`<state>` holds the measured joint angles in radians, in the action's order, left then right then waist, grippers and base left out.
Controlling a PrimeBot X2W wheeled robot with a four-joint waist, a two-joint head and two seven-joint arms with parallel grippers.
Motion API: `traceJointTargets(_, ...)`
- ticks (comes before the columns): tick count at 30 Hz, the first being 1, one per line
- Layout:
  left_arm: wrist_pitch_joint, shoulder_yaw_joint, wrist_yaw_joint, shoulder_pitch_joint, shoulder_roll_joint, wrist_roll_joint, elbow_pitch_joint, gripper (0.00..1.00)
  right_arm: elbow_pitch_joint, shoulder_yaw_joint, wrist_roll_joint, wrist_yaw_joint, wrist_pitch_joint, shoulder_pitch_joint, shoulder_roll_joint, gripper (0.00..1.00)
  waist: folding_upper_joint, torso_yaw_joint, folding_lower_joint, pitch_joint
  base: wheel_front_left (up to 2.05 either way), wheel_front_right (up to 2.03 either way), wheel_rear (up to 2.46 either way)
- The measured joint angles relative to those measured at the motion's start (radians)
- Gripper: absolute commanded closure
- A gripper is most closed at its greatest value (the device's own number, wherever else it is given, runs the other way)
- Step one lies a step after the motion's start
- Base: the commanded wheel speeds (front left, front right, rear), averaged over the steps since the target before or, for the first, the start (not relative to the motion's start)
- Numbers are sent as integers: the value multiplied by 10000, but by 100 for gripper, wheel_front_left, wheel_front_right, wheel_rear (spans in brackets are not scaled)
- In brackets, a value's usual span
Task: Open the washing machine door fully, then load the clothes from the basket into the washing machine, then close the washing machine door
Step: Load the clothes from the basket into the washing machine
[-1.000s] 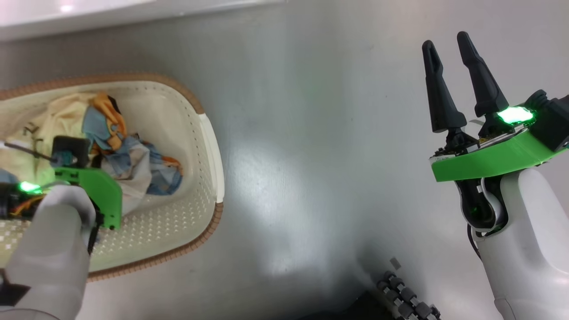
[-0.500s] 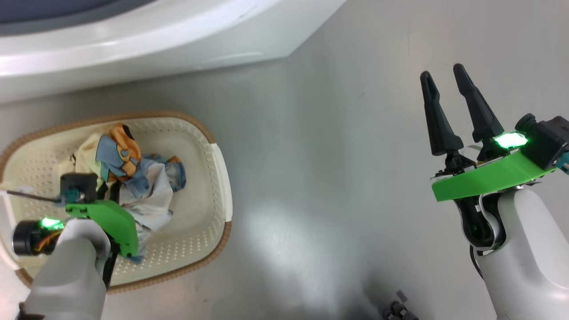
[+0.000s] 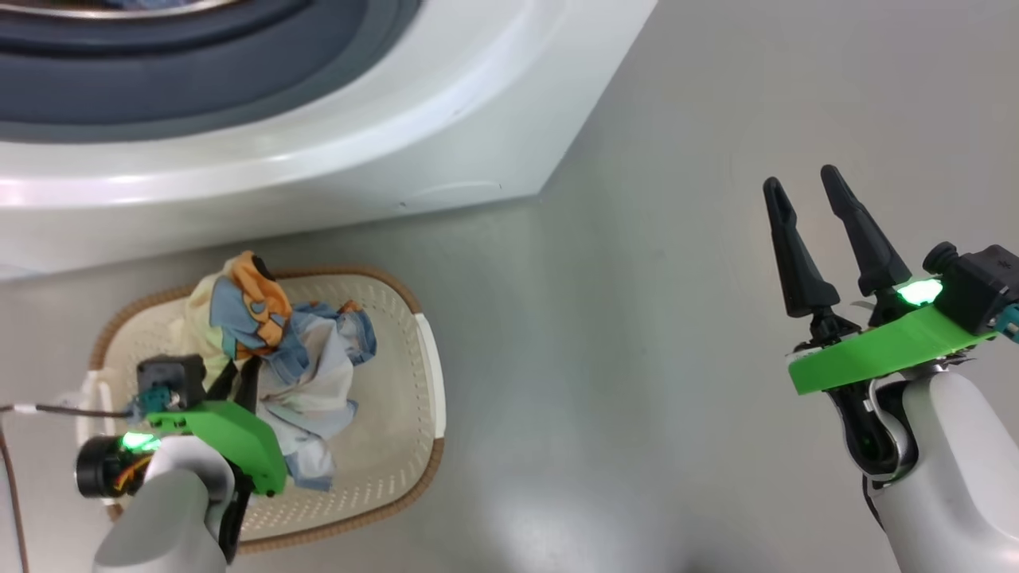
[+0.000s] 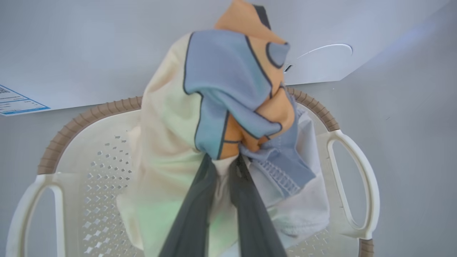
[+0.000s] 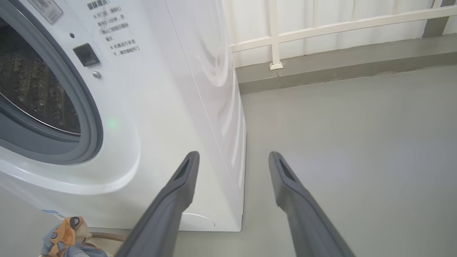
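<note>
Loading step: clothes [image 3: 294,374] gripped over the basket [image 3: 434,382].
My left gripper [image 4: 225,162] pinches the bear-print bundle narrowly; next I judge it needs carrying up into the washing machine [image 3: 446,135] drum [image 5: 32,85]. My right gripper [image 3: 800,179] hangs wide, empty.

We see a smooth grey floor [image 3: 653,382] with a soft sheen of light on it. At its far edge, in the right wrist view, a raised grey kerb [image 5: 339,69] carries a cream railing [image 5: 273,32] before a pale ribbed wall [image 5: 357,9]
</note>
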<state>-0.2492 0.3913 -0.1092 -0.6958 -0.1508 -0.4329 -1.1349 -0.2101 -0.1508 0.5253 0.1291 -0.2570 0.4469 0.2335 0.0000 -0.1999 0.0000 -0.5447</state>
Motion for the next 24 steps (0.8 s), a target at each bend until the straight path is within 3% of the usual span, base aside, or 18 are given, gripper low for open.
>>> traceJointTargets(24, -2, -1421, 111, 3178, 355, 240, 4249, 100, -527, -58, 59, 0, 0, -1448, 619, 0, 0, 938, 0, 3005, 0, 0, 0)
